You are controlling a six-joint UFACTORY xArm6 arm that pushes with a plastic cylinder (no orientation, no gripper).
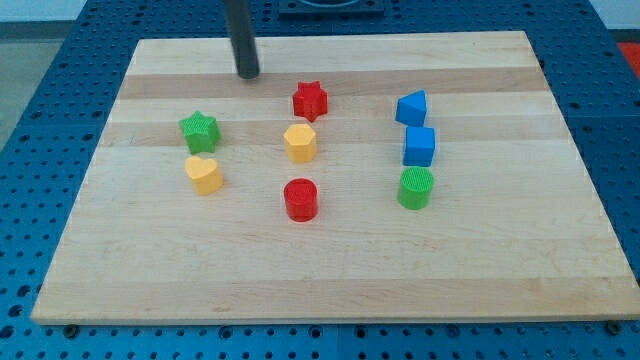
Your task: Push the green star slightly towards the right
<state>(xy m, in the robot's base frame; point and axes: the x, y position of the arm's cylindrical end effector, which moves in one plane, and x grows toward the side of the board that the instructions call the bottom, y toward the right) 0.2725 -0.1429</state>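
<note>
The green star (199, 130) is seen on the left part of the wooden board (330, 270), with the yellow heart (204, 174) just below it, near but apparently not touching. The rod is held upright, entering from the view's top, and my tip (248, 74) is set on the board near its top edge, above and to the right of the green star and well apart from it. No fingers are carried by the arm, so no open or closed state is to be told. The tip is placed up and to the left of the red star (310, 100), clear of it. The board is made of pale wood with darker bands of grain, and it is laid on a blue perforated table (30, 100). Below the red star a yellow hexagon (300, 143) is found, just beside it, and further down a red cylinder (300, 199). At the right a column is formed by a blue block (411, 107) of slanted shape, a blue cube (419, 146) and a green cylinder (415, 188), set close together. To the right of the green star, bare board is seen as far as the yellow hexagon.
</note>
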